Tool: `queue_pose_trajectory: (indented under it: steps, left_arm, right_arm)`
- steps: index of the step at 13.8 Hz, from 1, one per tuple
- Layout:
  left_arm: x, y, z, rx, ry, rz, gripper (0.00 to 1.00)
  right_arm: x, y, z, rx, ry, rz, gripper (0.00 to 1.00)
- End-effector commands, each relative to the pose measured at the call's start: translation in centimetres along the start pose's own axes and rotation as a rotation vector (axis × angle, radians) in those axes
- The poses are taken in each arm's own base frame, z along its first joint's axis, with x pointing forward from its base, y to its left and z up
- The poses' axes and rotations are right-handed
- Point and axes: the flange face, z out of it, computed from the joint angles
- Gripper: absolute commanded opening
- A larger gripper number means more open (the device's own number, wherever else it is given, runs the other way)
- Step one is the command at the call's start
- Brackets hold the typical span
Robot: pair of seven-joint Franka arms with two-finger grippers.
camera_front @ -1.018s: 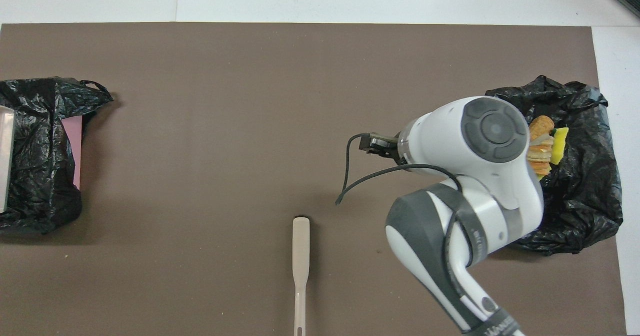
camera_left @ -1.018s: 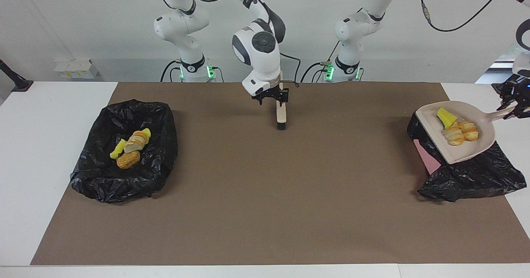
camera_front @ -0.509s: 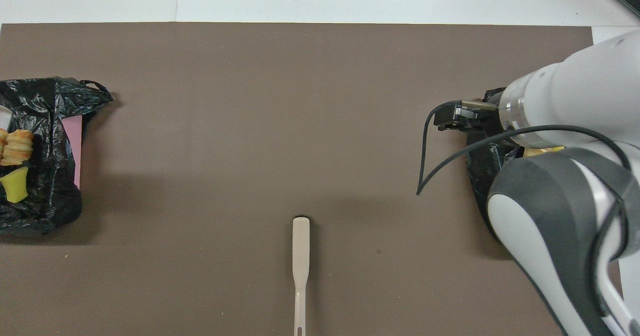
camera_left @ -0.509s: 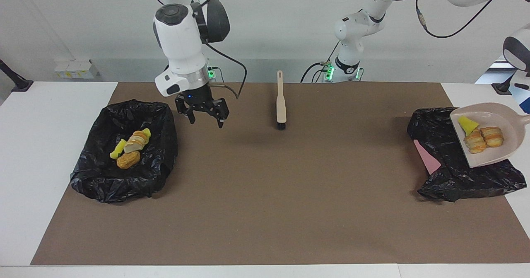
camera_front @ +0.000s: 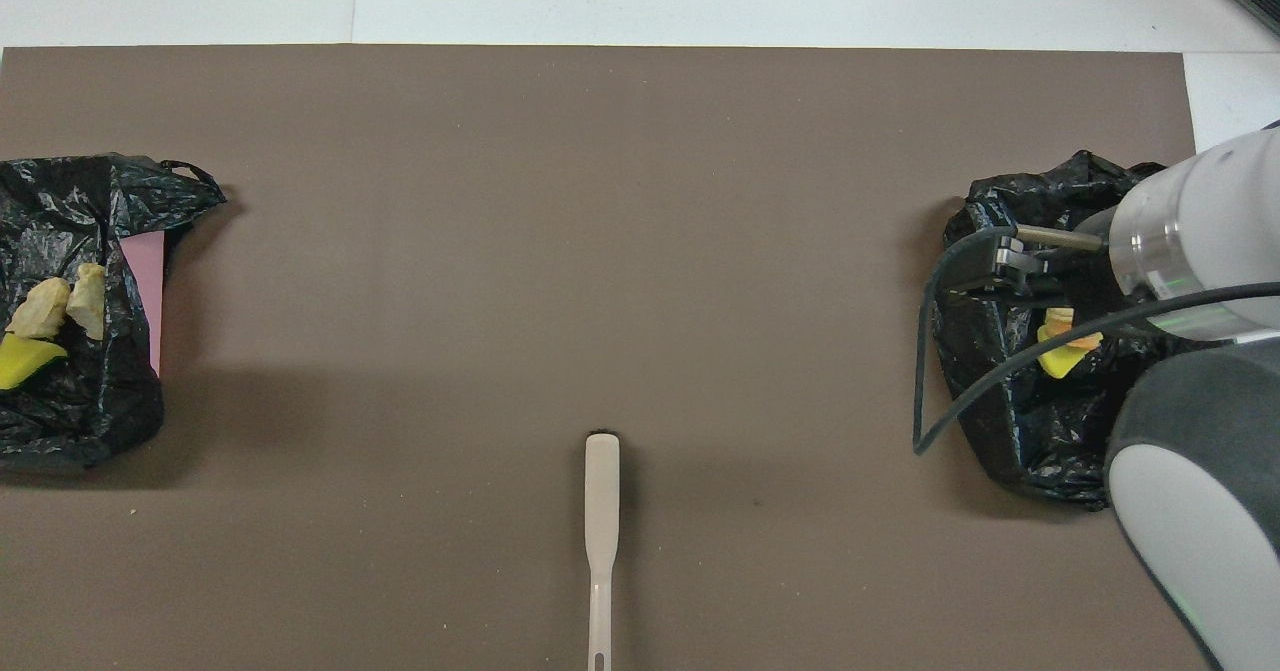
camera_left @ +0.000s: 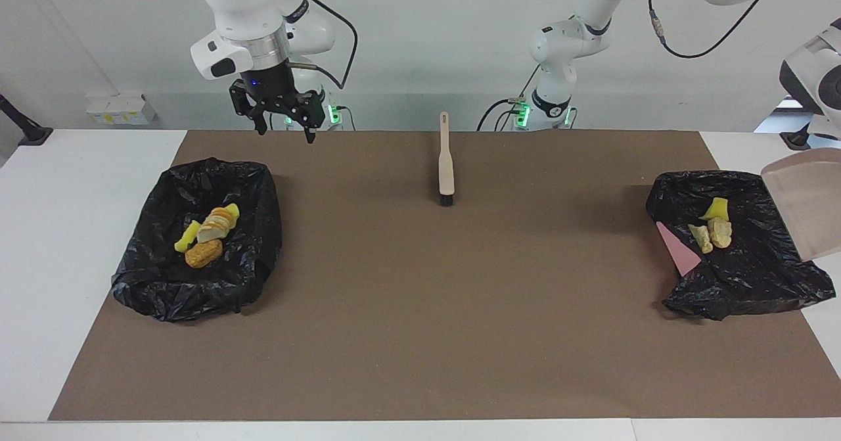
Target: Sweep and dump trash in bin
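Observation:
Trash lies in two black-bagged bins. One yellow chunk (camera_left: 715, 209) and two bread rolls (camera_left: 713, 234) lie in the bin (camera_left: 729, 277) at the left arm's end, also seen from overhead as rolls (camera_front: 60, 306) and chunk (camera_front: 25, 361). More trash (camera_left: 207, 234) lies in the bin (camera_left: 190, 296) at the right arm's end. The beige dustpan (camera_left: 805, 208) hangs steeply tilted and empty over the first bin's edge. My left gripper is out of view and holds it. My right gripper (camera_left: 287, 129) is open, empty and raised high near the second bin.
The beige brush (camera_left: 446, 158) lies flat on the brown mat near the robots, midway between the arms, bristles pointing away from them. A pink wall (camera_left: 680, 254) shows under the bag at the left arm's end. White table borders the mat.
The right gripper left the brush on the mat, swung toward its own end and rose. The left arm tipped the dustpan and its three pieces slid into the bin.

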Motion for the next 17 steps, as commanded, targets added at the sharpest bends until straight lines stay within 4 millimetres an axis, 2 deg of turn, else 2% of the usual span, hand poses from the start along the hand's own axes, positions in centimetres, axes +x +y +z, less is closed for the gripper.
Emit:
queue_pose_trajectory:
  steps: [1, 3, 5, 9, 11, 13, 17]
  left_arm:
    - [-0.1, 1.3, -2.5, 0.002, 0.018, -0.035, 0.0]
    - [1.1, 0.6, -4.3, 0.036, 0.124, -0.084, 0.0]
    - [2.6, 0.0, -6.1, 0.056, 0.197, -0.151, 0.0]
    - [5.3, 0.1, -6.6, -0.034, 0.492, -0.397, 0.0]
    - [6.9, 0.9, -7.2, -0.141, 0.631, -0.529, 0.0]
    - [9.0, 2.6, -7.7, -0.265, 0.713, -0.659, 0.0]
    - [14.5, 4.4, -12.4, -0.415, 0.786, -0.828, 0.0]
  right_arm:
    - [1.0, 2.0, -1.3, -0.017, -0.016, 0.018, 1.0]
    - [1.5, 2.2, -1.8, -0.017, -0.021, 0.038, 1.0]
    - [1.0, 1.7, -1.6, -0.017, -0.021, 0.057, 1.0]
    - [0.6, 2.0, -1.4, -0.012, -0.03, 0.085, 1.0]
    - [-0.2, 2.2, -0.7, -0.017, -0.04, 0.064, 1.0]
    - [0.1, 2.4, -0.7, -0.011, -0.028, 0.063, 1.0]
    - [0.9, 3.7, -0.8, 0.012, -0.024, -0.049, 1.0]
